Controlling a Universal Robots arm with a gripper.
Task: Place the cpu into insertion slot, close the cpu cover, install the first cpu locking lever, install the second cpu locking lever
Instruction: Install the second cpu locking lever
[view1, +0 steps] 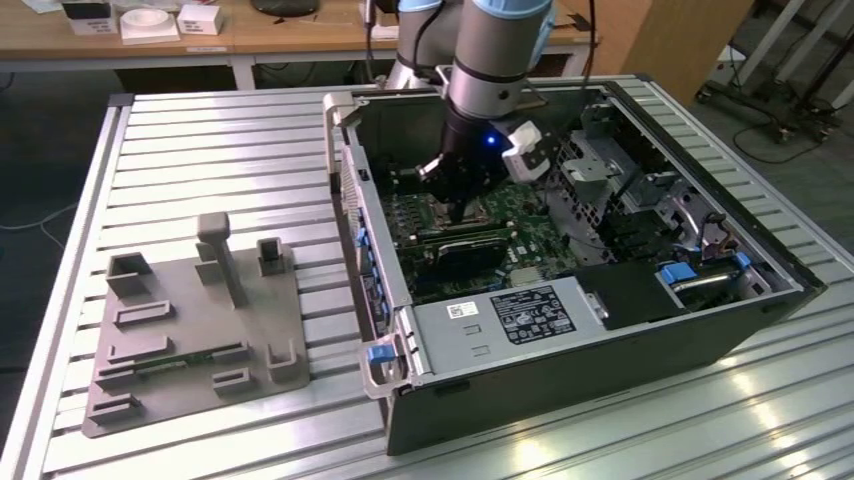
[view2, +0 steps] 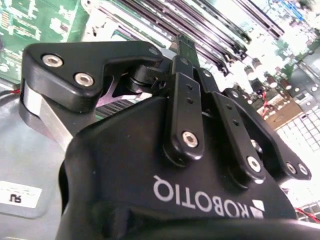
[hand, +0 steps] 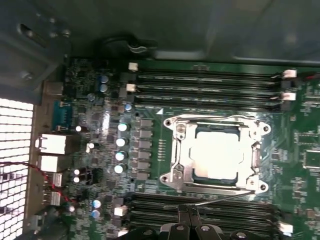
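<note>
The cpu (hand: 216, 155) already sits in the insertion slot (hand: 256, 159), straight ahead of the hand (hand: 188, 216) and a little beyond its tips. The cpu cover (hand: 177, 150) lies flat over it, framing the pale metal top, so I judge the first two steps done.

The work in hand is the levers. On the side of the slot farthest from the hand, one locking lever (hand: 210, 117) runs straight along the cover's edge and looks latched. On the near side, the second locking lever (hand: 212, 198) is a thin wire lying at a slant just in front of the fingertips, its free end not tucked in.

In both wrist views the hand's fingers are brought together and seem to hold nothing. Whether the tips touch the wire is hard to say, as the angle is poor; they are at least just beside it.

In the exterior view the hand (view1: 461, 205) reaches down inside the open computer case (view1: 574, 390) on the table (view1: 200, 150).

By my reading, seating this lever calls for pressing it flat toward the board and nudging it sideways under its catch without slipping onto the memory slots (hand: 210, 215) beside the hand.
</note>
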